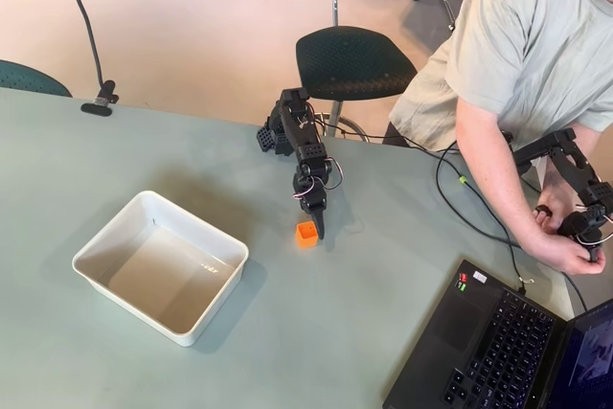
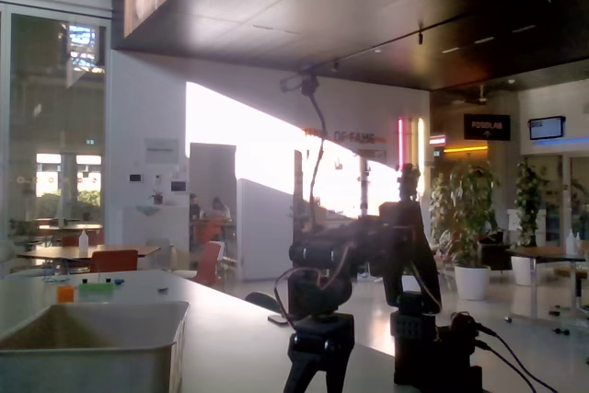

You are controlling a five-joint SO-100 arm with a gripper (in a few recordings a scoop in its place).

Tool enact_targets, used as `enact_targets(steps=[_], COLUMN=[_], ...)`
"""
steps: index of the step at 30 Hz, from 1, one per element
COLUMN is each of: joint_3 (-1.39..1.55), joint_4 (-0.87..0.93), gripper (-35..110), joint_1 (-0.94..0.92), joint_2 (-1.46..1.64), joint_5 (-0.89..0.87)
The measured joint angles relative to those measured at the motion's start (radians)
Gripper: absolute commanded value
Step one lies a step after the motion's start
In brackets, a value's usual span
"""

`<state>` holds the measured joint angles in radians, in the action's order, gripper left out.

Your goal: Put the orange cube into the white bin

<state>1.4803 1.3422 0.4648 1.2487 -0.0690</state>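
Note:
The orange cube [image 1: 306, 234] rests on the pale green table, a short way right of the white bin [image 1: 159, 265]. In the overhead view the black arm reaches down from the far edge. Its gripper [image 1: 315, 228] points down at the table, with a dark finger [image 1: 318, 225] right against the cube's right side. In the fixed view the arm is a dark silhouette, and the gripper [image 2: 319, 382] hangs with its two fingers spread apart, so it is open. The white bin [image 2: 92, 342] lies low at the left of that view, with nothing inside it.
A laptop [image 1: 498, 342] lies at the table's lower right corner, and cables [image 1: 460, 189] run across the right side. A person sits at the far right edge. A black chair [image 1: 352, 62] stands behind the arm's base.

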Motion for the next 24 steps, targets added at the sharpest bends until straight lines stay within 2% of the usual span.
enact_targets(steps=[24], joint_3=[-0.156], joint_4=[-0.029], gripper=[71], joint_1=[0.0], joint_2=[-0.23], joint_5=[0.0])
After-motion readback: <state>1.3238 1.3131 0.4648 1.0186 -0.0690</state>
